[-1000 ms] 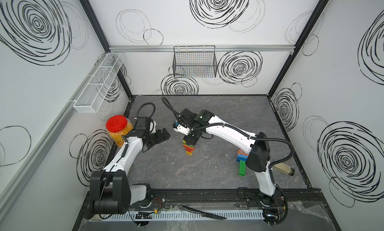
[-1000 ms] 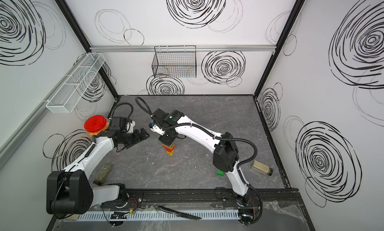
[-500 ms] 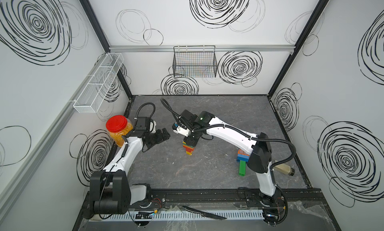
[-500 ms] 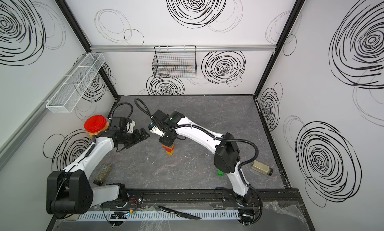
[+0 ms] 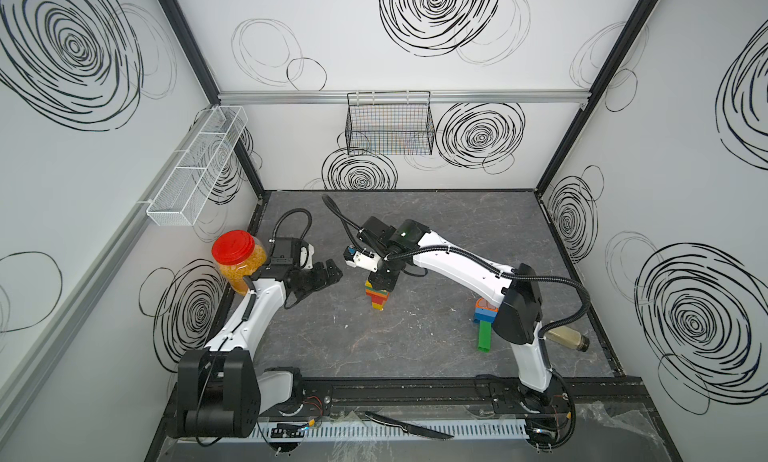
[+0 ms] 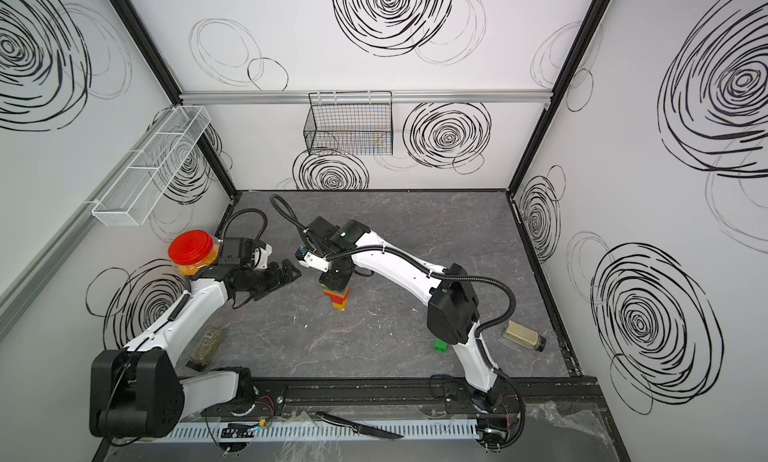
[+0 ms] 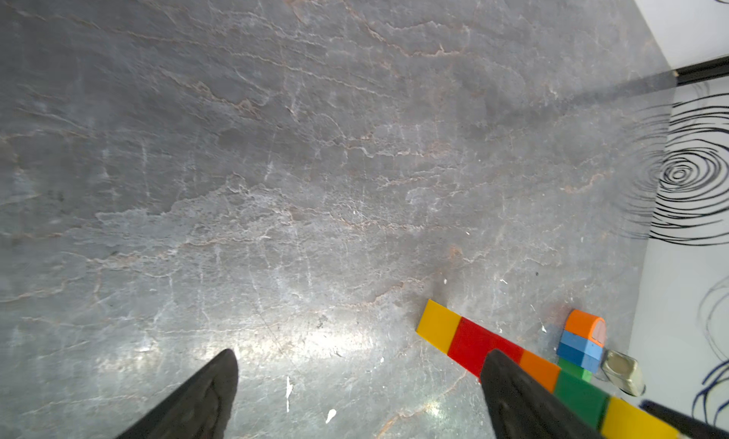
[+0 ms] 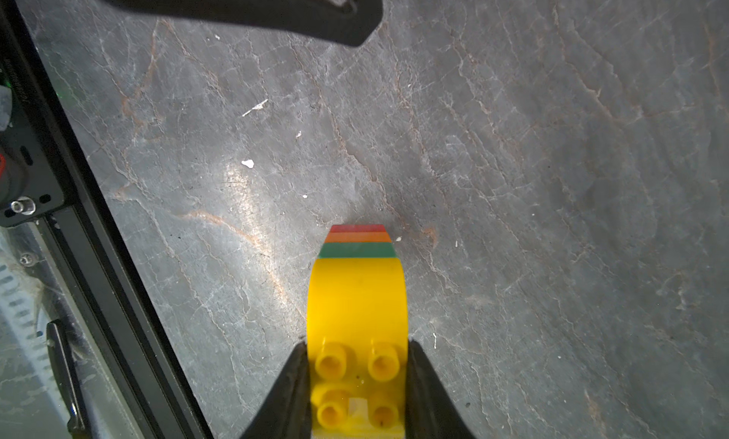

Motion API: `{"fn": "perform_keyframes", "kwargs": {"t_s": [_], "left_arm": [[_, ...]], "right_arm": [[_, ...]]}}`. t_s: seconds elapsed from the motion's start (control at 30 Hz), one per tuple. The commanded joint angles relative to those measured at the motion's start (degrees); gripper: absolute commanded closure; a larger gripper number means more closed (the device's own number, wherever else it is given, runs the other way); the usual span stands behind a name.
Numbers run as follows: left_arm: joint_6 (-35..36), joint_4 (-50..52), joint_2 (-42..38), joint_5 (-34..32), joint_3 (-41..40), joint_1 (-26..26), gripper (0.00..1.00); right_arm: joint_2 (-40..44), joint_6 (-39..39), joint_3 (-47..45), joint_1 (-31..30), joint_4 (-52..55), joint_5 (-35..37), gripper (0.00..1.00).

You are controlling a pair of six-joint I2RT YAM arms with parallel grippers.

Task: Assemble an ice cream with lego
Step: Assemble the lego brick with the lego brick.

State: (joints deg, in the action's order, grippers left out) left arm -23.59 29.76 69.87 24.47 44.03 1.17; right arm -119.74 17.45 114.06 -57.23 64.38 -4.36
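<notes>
Two lego columns on the surface (image 5: 419, 348): at centre, a five-brick column (image 5: 379, 296) (yellow, red, orange, green, yellow), long axis vertical, studs up; at near right, lying on its side, a three-brick column (image 5: 483, 316) (green, blue, rounded orange). The right claw (image 5: 381, 278) is clenched on the top yellow brick (image 8: 357, 299); the left claw (image 5: 329, 273) is released, just left, apart.

Both YAM arms are the same deal: glossy white shells on the left arm (image 5: 266, 298) and right arm (image 5: 469, 273), with chunky black joint housings (image 5: 519, 310). Black corrugated hose (image 5: 293, 210) loops off each wrist, plus a longer run along the right one. Left gripper (image 7: 363, 352) has matte black tapered fingers (image 7: 205, 393). Tiny green LED (image 5: 402, 233) glows on the right wrist.
</notes>
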Motion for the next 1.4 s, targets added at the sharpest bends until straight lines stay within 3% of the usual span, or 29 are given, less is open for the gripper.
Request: {"fn": "perform_keyframes", "kwargs": {"t_s": [0.0,0.33,0.53,0.73,0.97,1.37], "left_arm": [[-2.9,-4.7,-4.0,6.2,-3.8,-1.3,0.01],[-11.9,-19.0,-14.8,16.4,-14.2,-4.3,0.01],[-14.8,-25.2,-17.1,19.5,-15.8,-5.1,0.01],[-13.0,-24.5,-16.5,18.0,-15.4,-7.6,0.01],[-18.2,-32.4,-17.6,17.3,-20.2,-9.1,0.01],[-18.4,-34.0,-14.0,13.9,-19.0,-12.3,0.01]], "right_arm": [[-8.1,2.2,-5.3,-0.3,10.4,-0.4,1.0],[-8.0,2.1,-4.2,-0.3,10.9,0.3,1.0],[-7.9,2.0,-4.2,-0.3,10.9,0.3,1.0],[-7.9,1.8,-3.9,-0.3,10.9,0.4,1.0],[-7.7,1.7,-3.9,-0.5,10.9,0.3,1.0],[-7.9,1.5,-3.7,-0.8,10.9,0.2,1.0]]}}
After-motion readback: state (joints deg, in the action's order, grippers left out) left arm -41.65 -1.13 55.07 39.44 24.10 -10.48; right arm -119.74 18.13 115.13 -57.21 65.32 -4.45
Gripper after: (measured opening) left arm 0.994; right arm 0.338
